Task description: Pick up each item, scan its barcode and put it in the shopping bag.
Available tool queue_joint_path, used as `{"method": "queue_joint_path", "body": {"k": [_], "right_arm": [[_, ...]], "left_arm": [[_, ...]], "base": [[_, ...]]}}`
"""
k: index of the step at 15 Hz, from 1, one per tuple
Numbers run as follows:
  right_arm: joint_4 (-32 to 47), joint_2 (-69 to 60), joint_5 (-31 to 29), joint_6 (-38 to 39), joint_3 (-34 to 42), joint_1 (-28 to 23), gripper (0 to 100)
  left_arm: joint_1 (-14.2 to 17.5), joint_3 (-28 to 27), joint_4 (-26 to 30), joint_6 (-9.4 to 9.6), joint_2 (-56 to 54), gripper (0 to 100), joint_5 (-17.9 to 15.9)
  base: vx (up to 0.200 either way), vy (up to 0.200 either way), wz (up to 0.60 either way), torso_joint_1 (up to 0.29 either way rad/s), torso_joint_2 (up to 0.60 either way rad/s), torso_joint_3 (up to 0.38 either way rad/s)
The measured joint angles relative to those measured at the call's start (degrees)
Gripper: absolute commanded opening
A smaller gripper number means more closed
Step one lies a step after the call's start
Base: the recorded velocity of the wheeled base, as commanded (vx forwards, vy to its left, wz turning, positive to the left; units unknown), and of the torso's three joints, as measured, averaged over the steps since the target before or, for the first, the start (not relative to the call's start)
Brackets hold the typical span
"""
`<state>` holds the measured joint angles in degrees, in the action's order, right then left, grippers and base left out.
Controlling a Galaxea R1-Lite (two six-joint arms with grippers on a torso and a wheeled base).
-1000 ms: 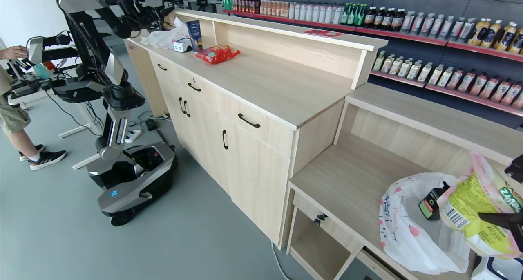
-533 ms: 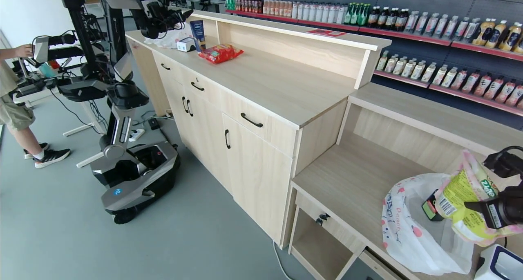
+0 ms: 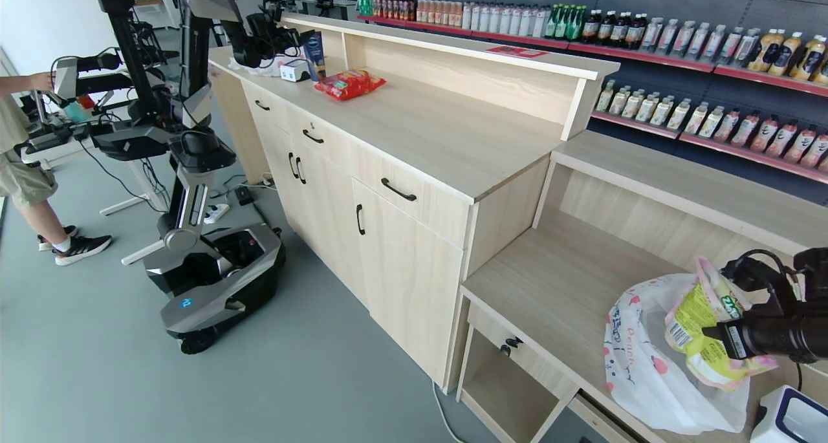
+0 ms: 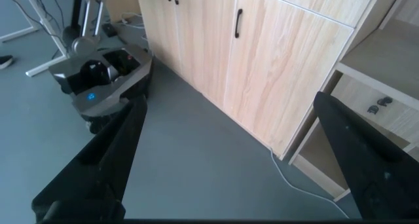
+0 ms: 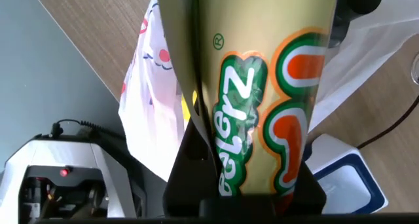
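Snack pouch (image 3: 695, 307) (yellow-green, barcode on its left side) is clamped between the fingers of our right pincer (image 3: 719, 333), tilted over the open mouth of the white shopping bag (image 3: 640, 365) on the low bench (image 3: 550, 281). A white-and-blue box (image 3: 786, 420) sits just nearer, to the right. Our left pincer (image 4: 230, 103) hangs spread wide and empty above the grey floor (image 4: 196, 158).

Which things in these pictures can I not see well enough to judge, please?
Inside of the shopping bag: head view, the snack pack and the right gripper cover its mouth.
White and blue device: head view, cut off by the bottom edge.
Barcode on the pack: head view, too small to read.
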<state>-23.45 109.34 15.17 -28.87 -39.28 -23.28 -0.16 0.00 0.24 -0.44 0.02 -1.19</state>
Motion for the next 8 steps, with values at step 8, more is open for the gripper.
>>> {"method": "queue_joint_path", "body": {"k": [8], "right_arm": [[-8.6, 11.6, -0.1, 0.9, -4.3, 0.1, 0]], "left_arm": [[0.0, 0.0, 0.0, 0.00, 0.0, 100, 0.0]], "base": [[0.000, 0.000, 0.00, 0.000, 0.00, 0.000]]}}
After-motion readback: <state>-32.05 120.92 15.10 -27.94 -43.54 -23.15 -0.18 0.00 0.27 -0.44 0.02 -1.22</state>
